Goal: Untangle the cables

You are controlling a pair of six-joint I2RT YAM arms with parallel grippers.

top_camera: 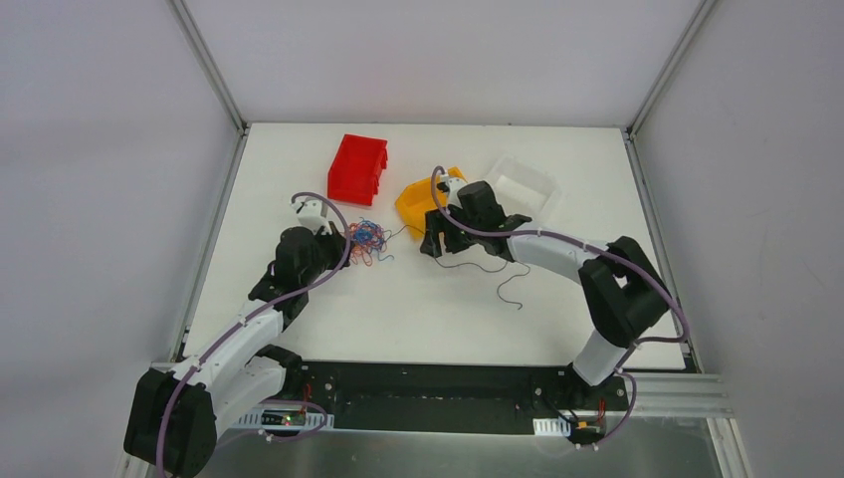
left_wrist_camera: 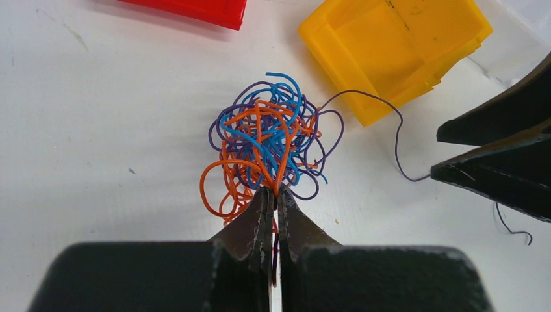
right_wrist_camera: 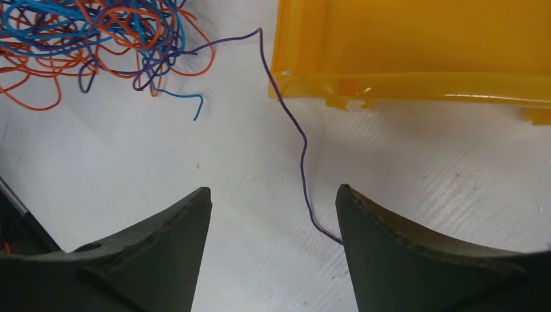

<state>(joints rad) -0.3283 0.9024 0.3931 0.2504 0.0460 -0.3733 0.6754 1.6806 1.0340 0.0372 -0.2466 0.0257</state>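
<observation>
The cables (top_camera: 366, 239) form a knotted ball of blue, orange and purple wires on the white table; the ball also shows in the left wrist view (left_wrist_camera: 269, 140) and the right wrist view (right_wrist_camera: 97, 32). My left gripper (left_wrist_camera: 275, 194) is shut on orange strands at the ball's near edge. One purple wire (right_wrist_camera: 299, 140) trails from the ball past the yellow bin (right_wrist_camera: 416, 52) and runs under my right gripper (right_wrist_camera: 273, 195), which is open with the wire lying between its fingers, near the right one. A loose dark wire lies in front and to the right of the right gripper (top_camera: 434, 239).
A red bin (top_camera: 358, 167) stands at the back left of the ball, the yellow bin (top_camera: 423, 199) beside the right gripper, and a clear bin (top_camera: 525, 184) further right. The table edges (top_camera: 229, 199) meet grey walls.
</observation>
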